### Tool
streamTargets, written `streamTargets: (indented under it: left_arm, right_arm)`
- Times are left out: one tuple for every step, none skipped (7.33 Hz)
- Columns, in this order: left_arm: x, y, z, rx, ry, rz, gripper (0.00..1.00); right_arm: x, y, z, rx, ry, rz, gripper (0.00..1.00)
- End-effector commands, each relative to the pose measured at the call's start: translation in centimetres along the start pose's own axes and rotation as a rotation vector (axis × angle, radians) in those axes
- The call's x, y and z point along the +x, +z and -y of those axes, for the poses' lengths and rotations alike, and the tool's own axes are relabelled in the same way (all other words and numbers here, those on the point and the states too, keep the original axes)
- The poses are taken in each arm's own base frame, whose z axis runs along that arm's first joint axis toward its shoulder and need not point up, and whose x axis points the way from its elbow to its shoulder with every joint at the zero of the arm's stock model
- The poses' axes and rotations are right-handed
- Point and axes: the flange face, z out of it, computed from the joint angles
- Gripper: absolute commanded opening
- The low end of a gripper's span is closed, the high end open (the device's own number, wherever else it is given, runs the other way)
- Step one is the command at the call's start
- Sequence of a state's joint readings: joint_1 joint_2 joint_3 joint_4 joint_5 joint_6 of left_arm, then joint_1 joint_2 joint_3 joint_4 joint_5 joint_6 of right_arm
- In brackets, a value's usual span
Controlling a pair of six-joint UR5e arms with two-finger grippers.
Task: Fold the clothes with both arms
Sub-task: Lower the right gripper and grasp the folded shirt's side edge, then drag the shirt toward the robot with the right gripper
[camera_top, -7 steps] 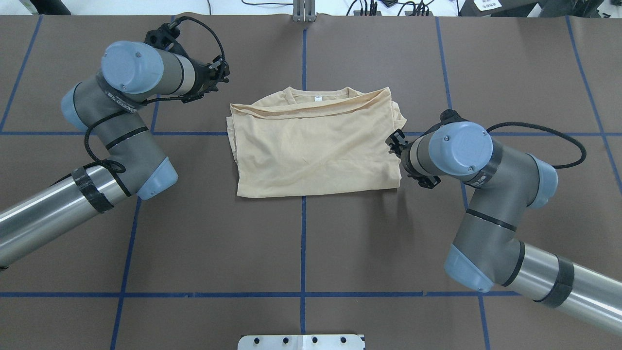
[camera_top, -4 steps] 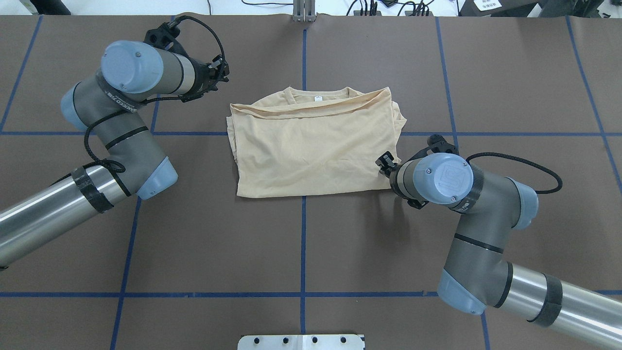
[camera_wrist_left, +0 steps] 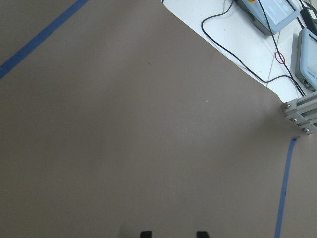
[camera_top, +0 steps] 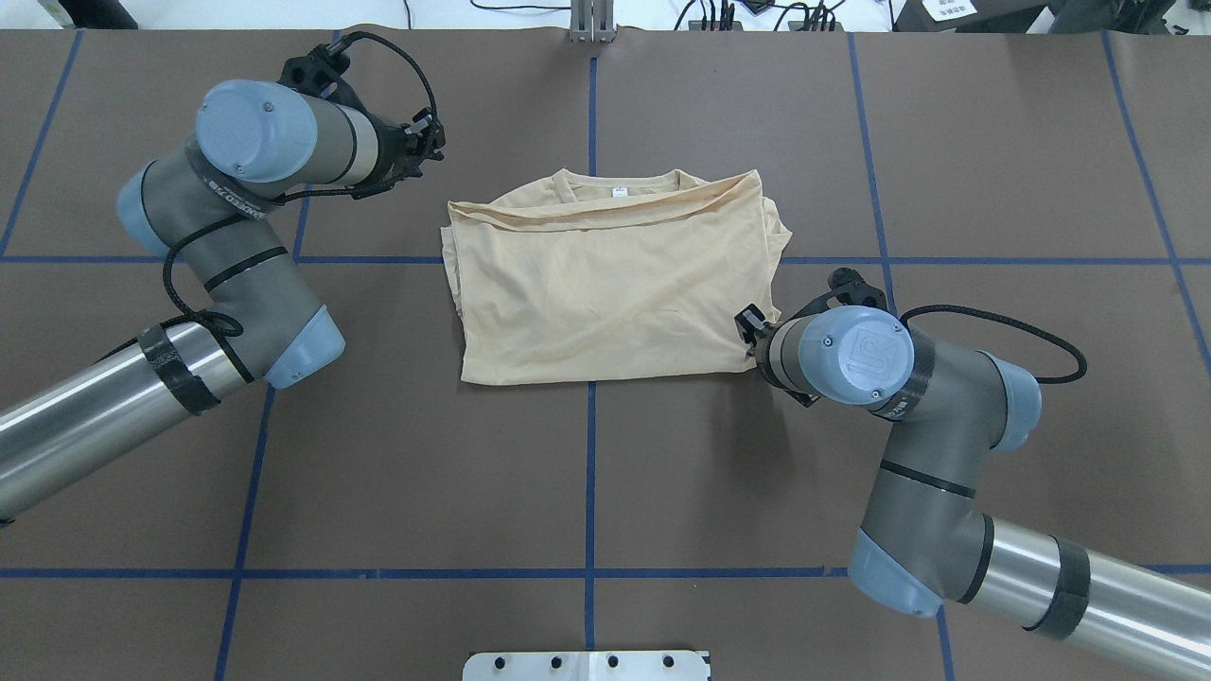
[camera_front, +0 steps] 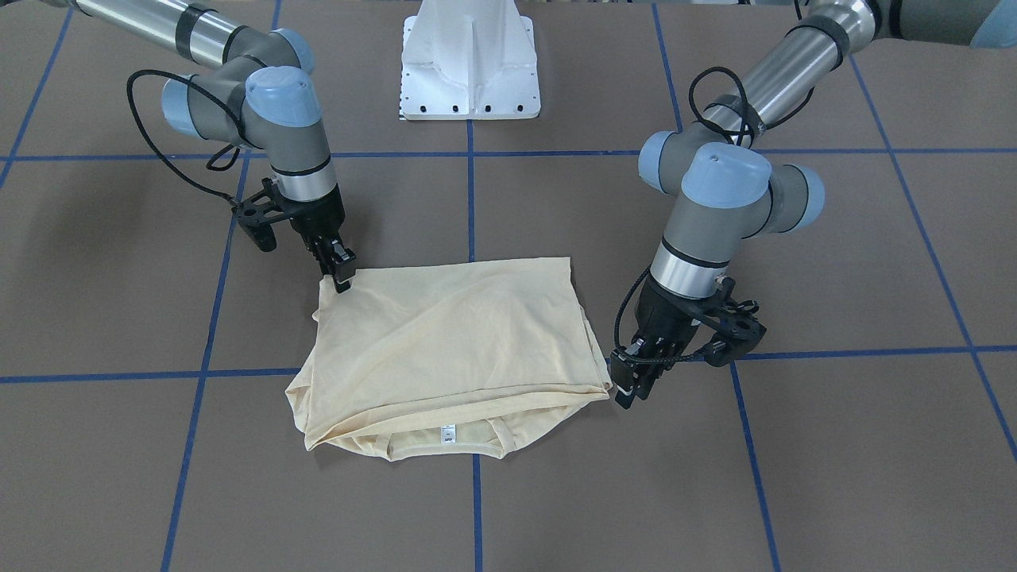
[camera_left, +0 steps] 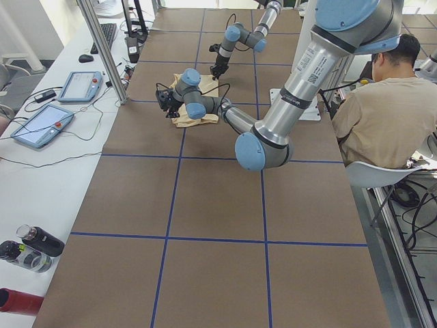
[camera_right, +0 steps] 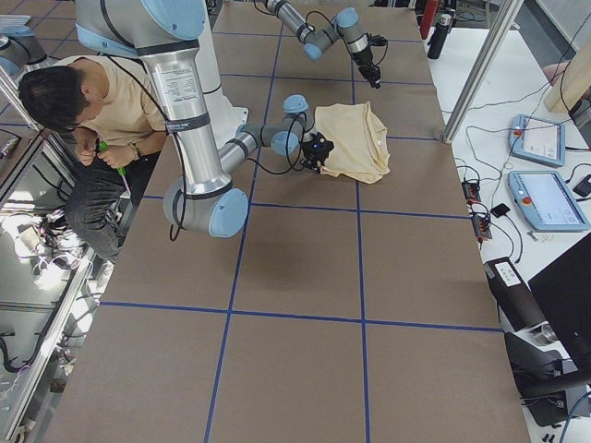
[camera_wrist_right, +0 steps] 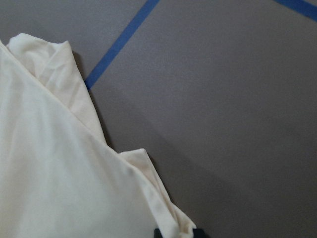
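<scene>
Recorded a shift since a second ago: right gripper (camera_front: 343, 276) carried from the middle of the T-shirt's (camera_top: 605, 284) right edge toward its near right corner, with the left arm unchanged. Found the right gripper low at that corner, jaws apart, the cloth's tip lying between them in the wrist view; not clamped, as far as can be seen. Found the left gripper (camera_front: 628, 388) parted and holding nothing, raised just off the far left corner, with only bare table (camera_top: 426, 473) beneath its fingertips (camera_wrist_left: 144, 233). Noted the T-shirt at table centre, already folded to a rough rectangle, collar and neck label (camera_top: 619, 191) along the far edge, layers slightly stepped on the right side. Judged the step in hand as positioning for a pull on the T-shirt: right grasp point reached, left not needed. Required next, on this reading: closing on the near right corner, then pulling the T-shirt across the table by it with the right gripper alone, the left staying where it is.
</scene>
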State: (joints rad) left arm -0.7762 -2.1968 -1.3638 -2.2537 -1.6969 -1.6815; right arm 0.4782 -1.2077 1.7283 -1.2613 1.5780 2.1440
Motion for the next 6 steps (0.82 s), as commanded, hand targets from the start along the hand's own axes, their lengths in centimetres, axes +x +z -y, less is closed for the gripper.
streamTargets:
  left_arm:
    - [-0.7,0.2,0.1,0.000,0.001,0.008,0.42]
    - [-0.6,0.1,0.1,-0.002,0.001,0.004,0.42]
    - [-0.3,0.0,0.0,-0.005,0.002,-0.002,0.41]
    - [0.6,-1.0,-0.3,-0.017,0.006,-0.028,0.41]
    - [1.9,-2.8,-0.6,-0.023,0.011,-0.067,0.39]
    - [2.5,-3.8,-0.7,-0.054,0.011,-0.082,0.39]
  right_arm:
    - [-0.4,-1.6,0.7,-0.007,0.008,0.017,0.00]
    - [1.6,-3.9,1.7,-0.016,0.006,0.026,0.00]
    - [4.0,-6.8,2.6,-0.032,0.004,0.037,0.00]
    - [6.4,-8.6,-0.4,-0.068,-0.040,-0.006,0.00]
    - [8.9,-11.3,-5.4,-0.107,-0.117,-0.091,0.00]
    - [11.6,-13.8,-9.6,-0.146,-0.194,-0.173,0.00]
